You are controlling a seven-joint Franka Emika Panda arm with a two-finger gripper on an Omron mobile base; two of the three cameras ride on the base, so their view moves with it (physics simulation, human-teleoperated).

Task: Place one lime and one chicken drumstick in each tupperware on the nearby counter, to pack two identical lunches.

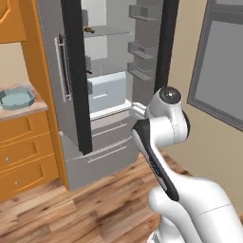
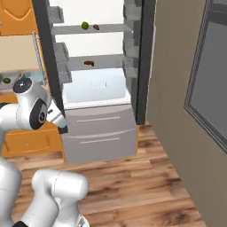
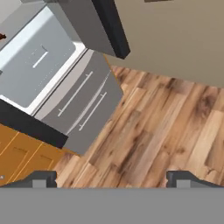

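Observation:
The fridge [image 1: 76, 118] stands open. On its upper shelf a lime [image 2: 84, 25] lies beside a chicken drumstick [image 2: 96, 27]. Another drumstick [image 2: 89, 63] rests on the shelf below. The pale blue-green octagonal tupperware [image 1: 18, 98] sits on the counter [image 1: 28, 111] left of the fridge. A second lime [image 2: 6, 80] shows at that counter, behind my arm; I cannot tell whether it lies inside a container. My gripper [image 3: 113, 180] is open with nothing between its fingertips [image 3: 43, 179]. It points down at the wooden floor in front of the fridge's lower drawers.
Grey fridge drawers [image 2: 99, 133] close off the bottom of the fridge. Orange counter drawers [image 1: 23, 156] stand left of it. A beige wall with a grey-framed window [image 2: 208, 80] runs along the right. Wooden floor [image 1: 95, 209] lies before the fridge.

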